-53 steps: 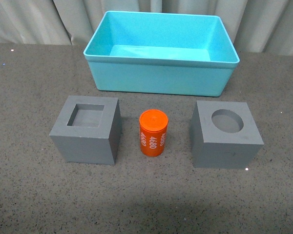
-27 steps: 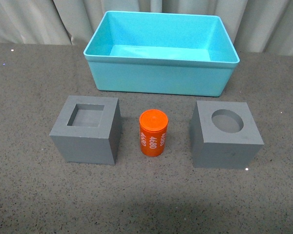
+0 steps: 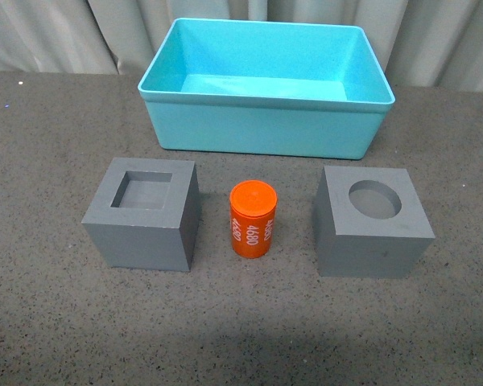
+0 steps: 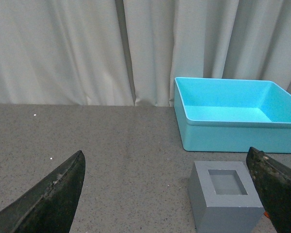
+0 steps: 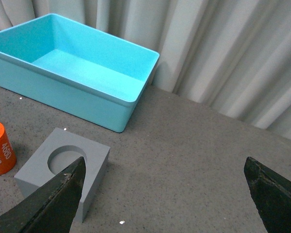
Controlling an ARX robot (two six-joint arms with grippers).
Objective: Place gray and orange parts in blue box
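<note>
Three parts stand in a row on the dark table in the front view: a gray cube with a square recess on the left, an orange cylinder printed "4680" in the middle, and a gray cube with a round recess on the right. Behind them sits the blue box, with nothing inside. Neither arm shows in the front view. My left gripper is open, with the square-recess cube well away from the fingers, lower down on the table, and the box beyond. My right gripper is open high above the table, away from the round-recess cube; the cylinder and box lie further off.
Pale curtains hang behind the table's far edge. Bare speckled tabletop stretches in front of the parts and to both sides of the box.
</note>
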